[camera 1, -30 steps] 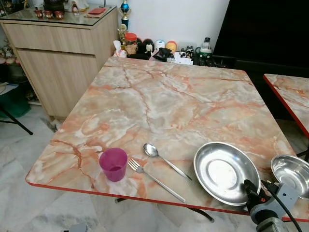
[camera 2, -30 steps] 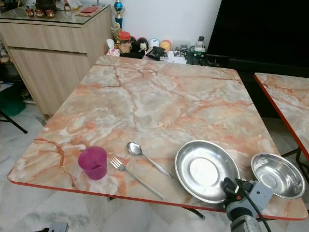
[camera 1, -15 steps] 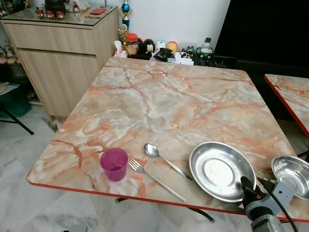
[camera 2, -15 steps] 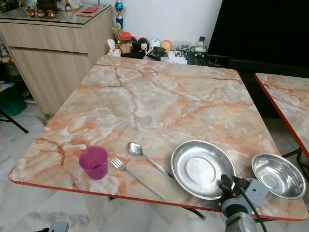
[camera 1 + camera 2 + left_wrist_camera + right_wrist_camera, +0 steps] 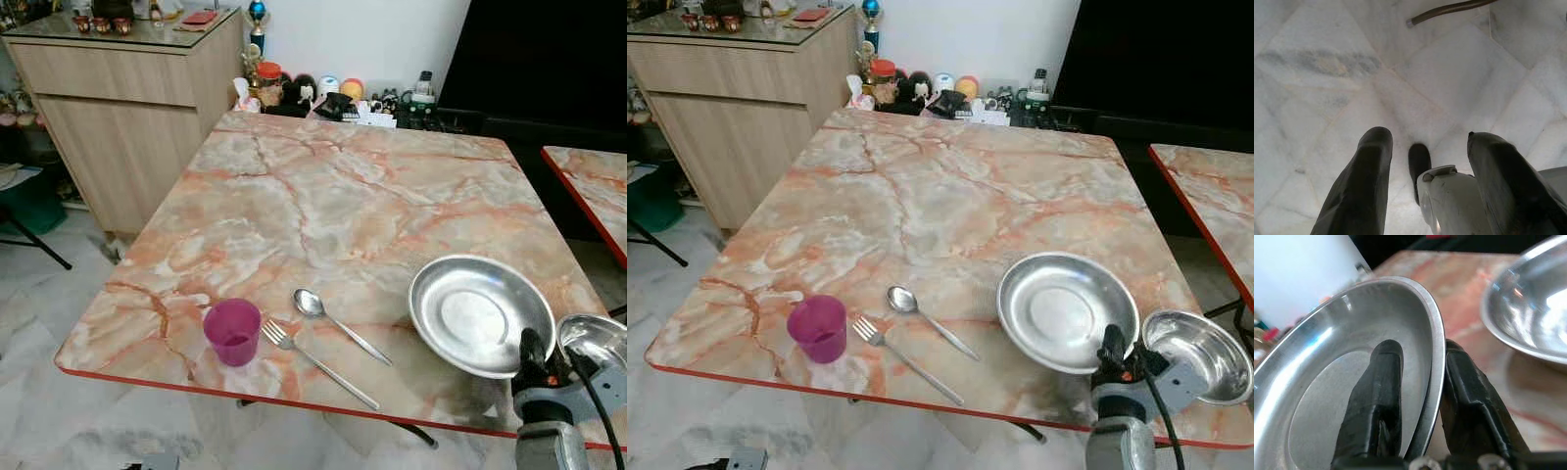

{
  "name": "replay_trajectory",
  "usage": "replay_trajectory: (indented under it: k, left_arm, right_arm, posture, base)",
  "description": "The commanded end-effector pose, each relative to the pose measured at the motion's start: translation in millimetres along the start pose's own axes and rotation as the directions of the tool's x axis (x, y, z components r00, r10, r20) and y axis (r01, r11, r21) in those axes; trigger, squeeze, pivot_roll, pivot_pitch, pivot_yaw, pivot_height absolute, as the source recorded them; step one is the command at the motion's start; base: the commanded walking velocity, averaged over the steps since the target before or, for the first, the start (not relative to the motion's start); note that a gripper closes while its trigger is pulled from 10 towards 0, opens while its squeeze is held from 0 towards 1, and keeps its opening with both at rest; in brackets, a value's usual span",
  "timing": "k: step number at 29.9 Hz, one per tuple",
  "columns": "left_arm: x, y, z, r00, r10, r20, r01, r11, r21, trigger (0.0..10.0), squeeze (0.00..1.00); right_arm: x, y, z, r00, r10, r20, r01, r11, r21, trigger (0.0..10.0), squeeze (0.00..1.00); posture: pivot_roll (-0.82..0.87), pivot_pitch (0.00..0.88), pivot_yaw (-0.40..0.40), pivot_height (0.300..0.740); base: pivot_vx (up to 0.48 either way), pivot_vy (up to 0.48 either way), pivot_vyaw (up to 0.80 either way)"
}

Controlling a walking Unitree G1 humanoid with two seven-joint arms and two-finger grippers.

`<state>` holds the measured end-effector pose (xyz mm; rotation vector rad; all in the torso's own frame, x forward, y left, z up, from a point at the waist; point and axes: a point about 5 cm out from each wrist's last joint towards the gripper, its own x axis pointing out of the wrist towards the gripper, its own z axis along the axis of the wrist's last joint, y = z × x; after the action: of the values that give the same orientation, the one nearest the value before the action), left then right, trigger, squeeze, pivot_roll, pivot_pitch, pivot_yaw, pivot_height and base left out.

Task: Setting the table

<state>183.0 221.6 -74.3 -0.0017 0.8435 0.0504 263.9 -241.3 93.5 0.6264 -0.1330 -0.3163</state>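
Note:
My right gripper [image 5: 533, 349] is shut on the near rim of a steel plate [image 5: 475, 313], which tilts up off the marble table [image 5: 323, 206] at its front right. In the right wrist view the plate's rim [image 5: 1436, 333] sits pinched between the two black fingers [image 5: 1378, 396]. A smaller steel bowl [image 5: 600, 338] rests just right of the plate. A purple cup [image 5: 232, 332], a fork [image 5: 315, 363] and a spoon [image 5: 336, 323] lie near the front edge, left of the plate. My left gripper [image 5: 1425, 166] hangs open over the floor.
A wooden cabinet [image 5: 127, 108] stands at the back left. Small jars and ornaments [image 5: 323, 96] line the wall behind the table. A second marble table [image 5: 593, 191] is on the right. White floor tiles [image 5: 49, 304] lie to the left.
The plate has risen off the table and tilted, moving slightly right and farther back in my right gripper. The camera has shifted a little.

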Motion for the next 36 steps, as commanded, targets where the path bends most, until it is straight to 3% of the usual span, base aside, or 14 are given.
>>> replay_trajectory:
  k: [1,7,10,20,36]
  left_arm:
    - [-1.8,0.9,-7,1.0,0.007,-0.027,-0.007,1.0,0.018,10.0,0.0]
    - [-3.4,7.7,-9,0.999,0.047,-0.027,-0.047,0.999,0.021,10.0,0.0]
    - [-3.9,12.0,-8,0.997,0.069,-0.027,-0.069,0.997,0.025,10.0,0.0]
    - [-6.0,21.9,-8,0.994,0.106,-0.024,-0.105,0.994,0.039,10.0,0.0]
    - [-3.8,12.2,-8,0.997,0.073,-0.028,-0.071,0.996,0.056,10.0,0.0]
  right_arm:
    - [2.9,9.0,10,0.998,0.034,0.056,-0.035,0.999,0.019,10.0,0.0]
    - [12.9,33.8,31,0.984,0.1,0.147,-0.112,0.991,0.074,10.0,0.0]
    - [15.2,36.9,33,0.982,0.11,0.156,-0.122,0.99,0.068,10.0,0.0]
    - [15.5,36.1,39,0.981,0.103,0.165,-0.115,0.991,0.061,10.0,0.0]
    - [17.4,33.5,37,0.984,0.098,0.151,-0.107,0.993,0.052,10.0,0.0]
  posture:
    - [0.02,0.071,-0.052,0.74]
    - [0.01,0.062,-0.053,0.74]
    - [0.02,0.059,-0.056,0.74]
    - [0.02,0.053,-0.055,0.74]
    - [0.01,0.026,-0.056,0.74]
  base:
    - [0.0,0.0,0.0]
    - [0.0,0.0,0.0]
    - [0.0,0.0,0.0]
    - [0.0,-0.115,0.0]
    - [0.0,-0.402,0.0]
